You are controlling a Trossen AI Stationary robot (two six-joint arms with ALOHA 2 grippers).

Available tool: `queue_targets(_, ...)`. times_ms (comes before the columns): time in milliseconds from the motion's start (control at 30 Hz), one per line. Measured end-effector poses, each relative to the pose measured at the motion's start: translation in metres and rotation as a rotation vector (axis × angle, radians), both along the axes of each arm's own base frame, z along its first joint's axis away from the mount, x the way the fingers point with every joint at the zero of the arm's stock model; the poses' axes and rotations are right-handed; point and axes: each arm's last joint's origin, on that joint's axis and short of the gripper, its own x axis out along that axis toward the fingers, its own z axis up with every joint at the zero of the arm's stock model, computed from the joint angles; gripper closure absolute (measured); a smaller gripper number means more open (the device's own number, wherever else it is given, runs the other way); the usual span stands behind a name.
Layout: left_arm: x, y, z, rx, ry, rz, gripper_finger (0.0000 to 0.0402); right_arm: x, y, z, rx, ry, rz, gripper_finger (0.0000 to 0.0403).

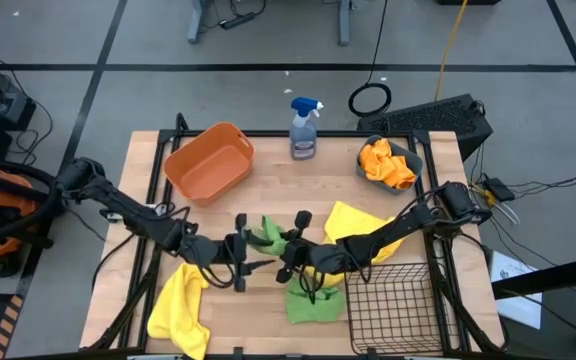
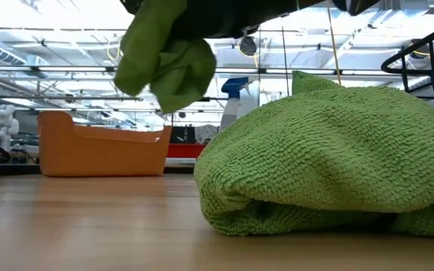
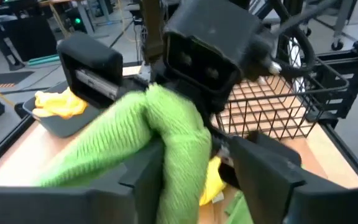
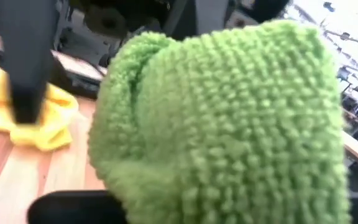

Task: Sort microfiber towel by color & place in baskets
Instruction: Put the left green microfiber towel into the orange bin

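Right gripper (image 1: pixel 286 258) is clamped on the green towel (image 1: pixel 270 236), held mid-table above the wood; left gripper (image 1: pixel 239 262), just left of it, is seen half open around the same cloth. Wire basket (image 1: pixel 393 300) lies right and near, closest to the right arm. Right fingertips are buried in cloth, so hard to make out
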Motion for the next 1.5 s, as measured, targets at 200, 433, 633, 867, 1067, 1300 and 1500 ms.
queue_targets(200,-0.014,-0.013,0.001,-0.007,0.018,0.028,0.0177,-0.014,0.009,0.013,0.011,0.053,0.005,0.0386)
queue_targets(433,-0.030,-0.025,0.003,0.032,0.013,0.087,0.0176,-0.033,0.022,0.028,-0.012,0.129,0.062,0.0389)
queue_targets(633,-0.024,-0.031,0.003,-0.009,-0.044,0.094,0.0175,-0.042,0.031,0.029,-0.019,0.168,0.092,0.0380)
queue_targets(867,-0.006,-0.026,-0.006,0.035,-0.052,0.085,0.0148,-0.050,0.039,0.035,0.029,0.146,0.108,0.0383)
queue_targets(1067,0.006,-0.023,-0.007,0.042,-0.100,0.019,0.0080,-0.060,0.041,0.045,0.069,0.147,0.112,0.0384)
queue_targets(1300,0.024,-0.016,-0.018,0.073,-0.118,-0.018,0.0045,-0.066,0.043,0.044,0.118,0.176,0.108,0.0380)
queue_targets(1500,0.035,-0.005,-0.028,0.095,-0.089,0.020,0.0045,-0.067,0.044,0.043,0.134,0.188,0.141,0.0374)
